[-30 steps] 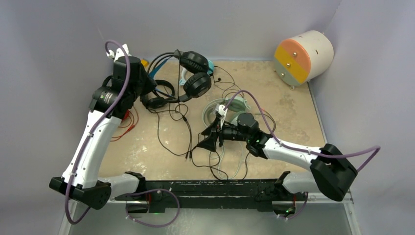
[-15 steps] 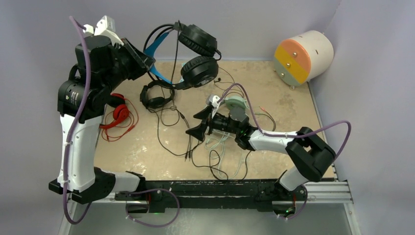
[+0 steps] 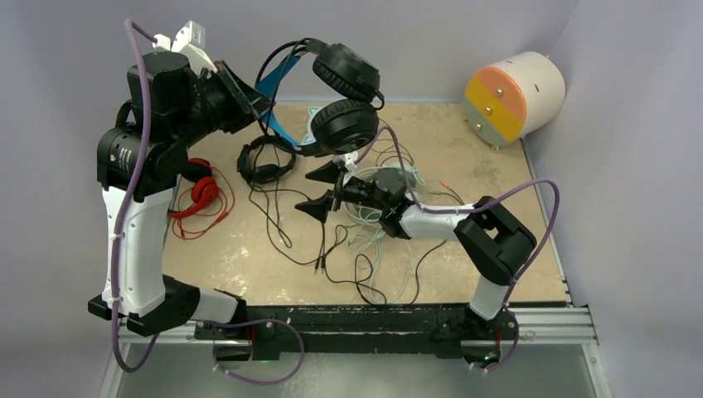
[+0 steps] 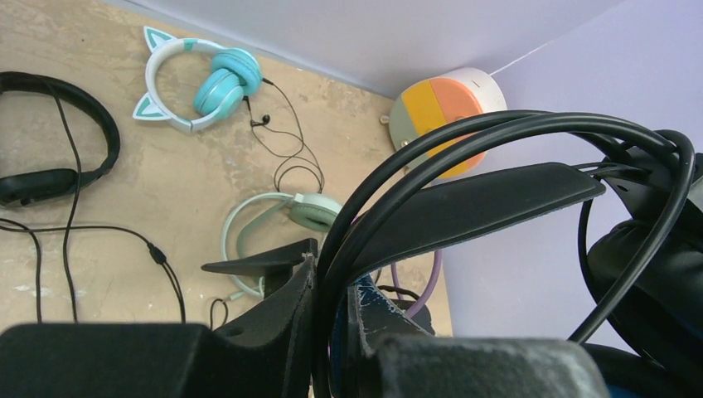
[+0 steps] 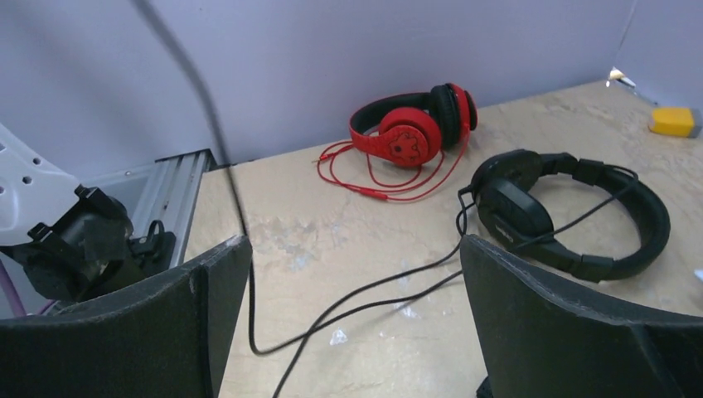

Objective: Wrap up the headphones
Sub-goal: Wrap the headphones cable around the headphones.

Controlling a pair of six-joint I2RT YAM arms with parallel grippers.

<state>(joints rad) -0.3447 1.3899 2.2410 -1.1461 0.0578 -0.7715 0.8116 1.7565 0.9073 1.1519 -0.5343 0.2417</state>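
My left gripper (image 3: 253,104) is raised at the back left and shut on the band of the black headphones with the blue inner band (image 3: 336,91), which hang in the air; the band crosses the right part of the left wrist view (image 4: 464,191). Their black cable (image 3: 282,224) trails down to the table. My right gripper (image 3: 308,191) is open and empty, well above the table below the hanging earcups, with cable between its fingers (image 5: 224,290). Red headphones (image 3: 199,195), a small black headset (image 3: 265,162), teal cat-eared headphones (image 4: 199,79) and mint-green headphones (image 4: 282,217) lie on the table.
A cream drum with an orange face (image 3: 514,95) lies at the back right corner. Thin loose cables (image 3: 365,249) are spread over the middle of the tan table (image 3: 497,207). A small yellow object (image 5: 671,120) sits at the back by the wall.
My left arm has lifted the black-and-blue headphones higher into the air. My right arm has swung toward the back left, its open gripper now under the hanging earcups.
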